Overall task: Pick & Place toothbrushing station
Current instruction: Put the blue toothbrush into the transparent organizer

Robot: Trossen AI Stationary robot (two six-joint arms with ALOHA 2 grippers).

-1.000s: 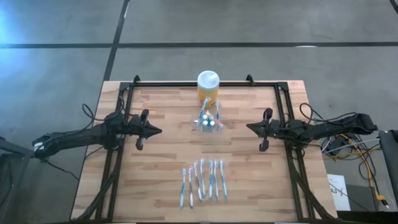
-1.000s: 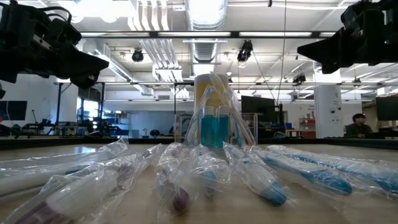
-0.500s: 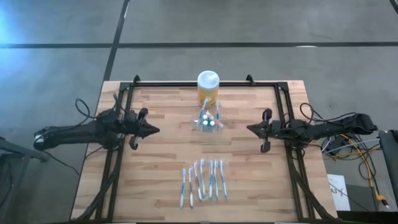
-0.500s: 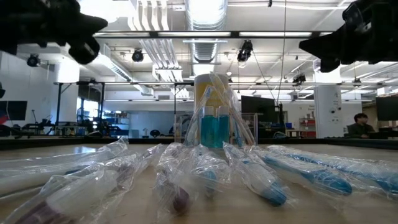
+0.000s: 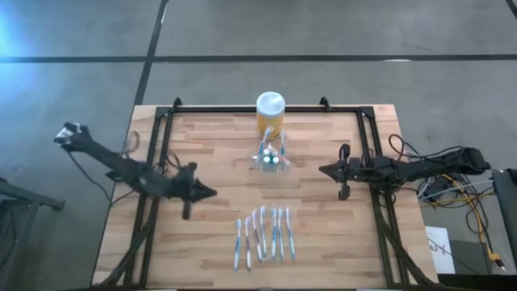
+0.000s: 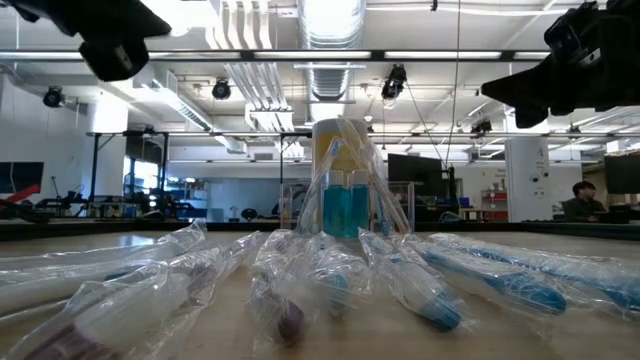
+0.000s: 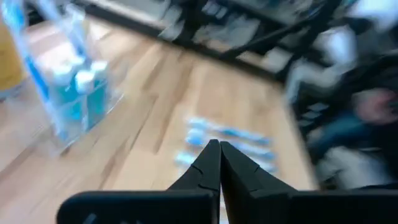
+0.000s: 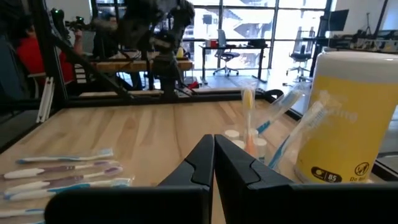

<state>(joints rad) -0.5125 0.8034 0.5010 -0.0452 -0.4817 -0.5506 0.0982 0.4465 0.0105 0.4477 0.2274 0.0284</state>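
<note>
Left end effector (image 5: 212,192), fingers closed and empty, has swung toward the wrapped toothbrushes (image 5: 262,235), suggesting a first pick for the toothbrushing station (image 5: 271,158).

Toothbrushing station (image 5: 271,158): clear plastic holder, upright on table centre, toothbrushes standing inside, just beside yellow jar (image 5: 270,115).

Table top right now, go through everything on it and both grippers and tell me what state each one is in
toothbrushing station: upright mid-table, brushes standing in it, untouched.
yellow jar: upright, white lid on, just behind the station.
wrapped toothbrushes: lying flat in a row near the front edge.
left gripper: shut, empty, over the table's left side.
right gripper: shut, empty, waiting on the right side.
</note>
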